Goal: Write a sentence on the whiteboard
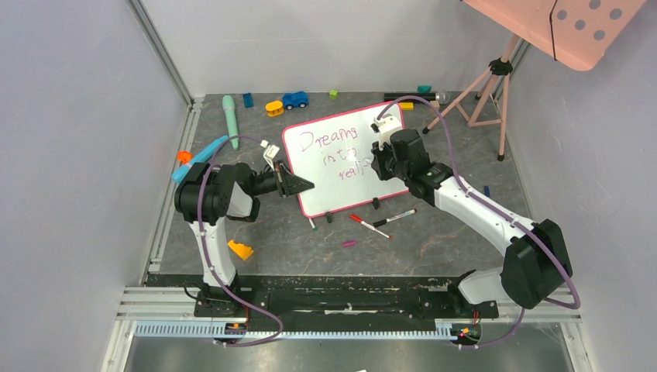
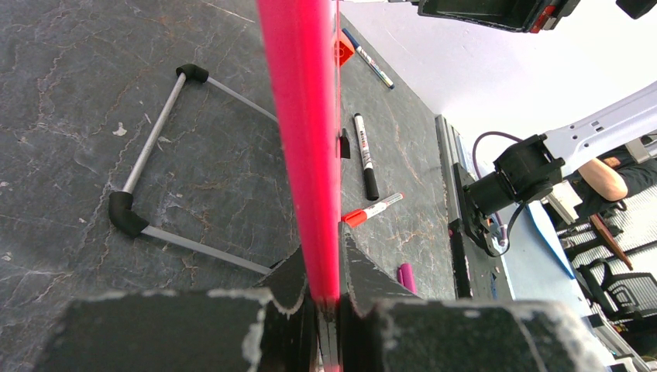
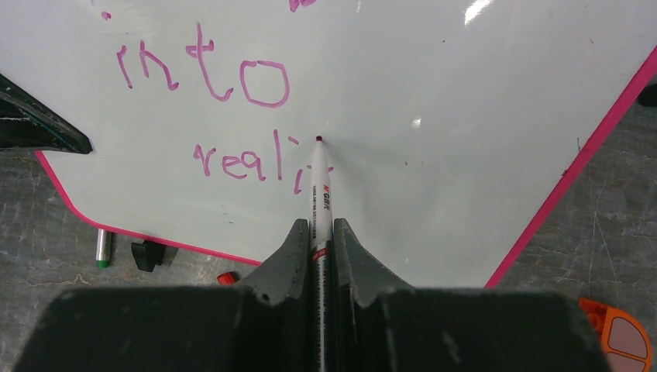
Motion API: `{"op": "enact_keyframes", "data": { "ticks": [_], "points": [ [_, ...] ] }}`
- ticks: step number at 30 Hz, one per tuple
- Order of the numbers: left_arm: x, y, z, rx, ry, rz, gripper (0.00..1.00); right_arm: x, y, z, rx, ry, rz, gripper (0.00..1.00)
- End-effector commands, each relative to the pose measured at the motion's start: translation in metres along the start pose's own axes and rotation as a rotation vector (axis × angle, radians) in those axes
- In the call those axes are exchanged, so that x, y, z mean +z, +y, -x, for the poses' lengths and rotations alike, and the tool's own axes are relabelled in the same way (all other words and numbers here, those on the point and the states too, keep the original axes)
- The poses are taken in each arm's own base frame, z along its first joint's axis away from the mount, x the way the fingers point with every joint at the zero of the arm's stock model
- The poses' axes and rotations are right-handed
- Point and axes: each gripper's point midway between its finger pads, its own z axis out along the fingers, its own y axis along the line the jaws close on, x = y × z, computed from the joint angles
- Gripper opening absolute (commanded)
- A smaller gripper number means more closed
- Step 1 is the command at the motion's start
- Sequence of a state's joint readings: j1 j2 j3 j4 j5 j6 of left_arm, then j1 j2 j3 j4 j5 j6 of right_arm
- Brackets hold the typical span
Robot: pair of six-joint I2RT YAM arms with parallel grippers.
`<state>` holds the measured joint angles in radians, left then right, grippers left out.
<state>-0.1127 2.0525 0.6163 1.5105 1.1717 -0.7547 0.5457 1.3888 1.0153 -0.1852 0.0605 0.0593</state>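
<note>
With right gripper [image 3: 316, 229] clamped on slim white marker [image 3: 320, 186], touching its tip to large white pink-framed rectangular whiteboard [image 3: 480, 93] beside unfinished purple handwritten sentence [image 3: 203, 74]; pinching board's pink edge with left gripper [image 2: 324, 267].

One whiteboard [image 1: 329, 194], two arms [image 1: 217, 252] [image 1: 480, 213], one blue toy car [image 1: 294, 99] — one tripod [image 1: 488, 89]

Left hand [image 2: 324, 271] clamped shut, right hand [image 3: 316, 236] clamped shut, both extended inward

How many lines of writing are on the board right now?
3. "Dreams" runs along the top of the whiteboard, "into" sits beneath it, and an unfinished "reali" is lowest, at the tip of the marker in the right hand. None looks hidden.
</note>
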Motion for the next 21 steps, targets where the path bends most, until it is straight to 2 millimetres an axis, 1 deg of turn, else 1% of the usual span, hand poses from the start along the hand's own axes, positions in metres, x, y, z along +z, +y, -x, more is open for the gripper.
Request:
{"op": "enact_keyframes", "data": {
  "ticks": [1,4,6,13,17,21],
  "points": [
    [-0.003,0.019,-0.004,0.189,-0.013,0.019,0.02,-0.001,-0.005,0.007,0.002,-0.02,-0.028,0.0],
    [-0.003,0.019,-0.004,0.191,-0.013,0.019,0.02,-0.003,-0.004,0.0,0.008,-0.01,-0.018,0.0],
    [-0.003,0.019,-0.005,0.19,-0.013,0.019,0.02,-0.003,-0.004,-0.009,0.011,0.007,-0.016,0.0],
    [-0.003,0.018,-0.004,0.194,-0.013,0.018,0.02,-0.005,-0.003,-0.029,0.025,0.04,-0.009,0.0],
    [-0.003,0.018,-0.003,0.196,-0.013,0.017,0.02,-0.007,-0.004,-0.034,0.026,0.044,-0.016,0.0],
    [-0.003,0.018,-0.004,0.192,-0.013,0.018,0.02,-0.009,-0.005,-0.033,0.018,0.046,-0.021,0.0]
  ]
}}
